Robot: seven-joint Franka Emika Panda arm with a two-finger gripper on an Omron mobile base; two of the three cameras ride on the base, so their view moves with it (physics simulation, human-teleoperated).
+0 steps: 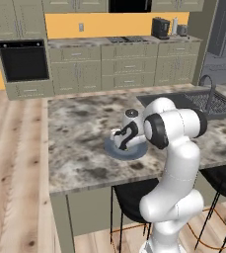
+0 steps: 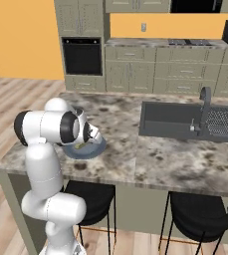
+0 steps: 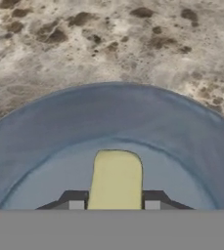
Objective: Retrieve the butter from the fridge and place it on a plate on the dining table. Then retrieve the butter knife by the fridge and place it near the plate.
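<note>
- One butter [image 3: 115, 178]: clamped between the gripper [image 3: 114, 201] jaws, over the plate centre.
- One plate [image 3: 59, 132]: set on the dining table [image 3: 108, 44].
- Two stools [image 2: 93, 196] seen at 6 o'clock below the table edge.

Kitchen: oven [image 1: 23, 60], sink [image 2: 171, 121], cabinets [image 1: 127, 64].

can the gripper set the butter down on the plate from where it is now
Probably yes: the gripper holds the butter between its fingertips directly over the plate on the dining table, with nothing visible between them.
</note>
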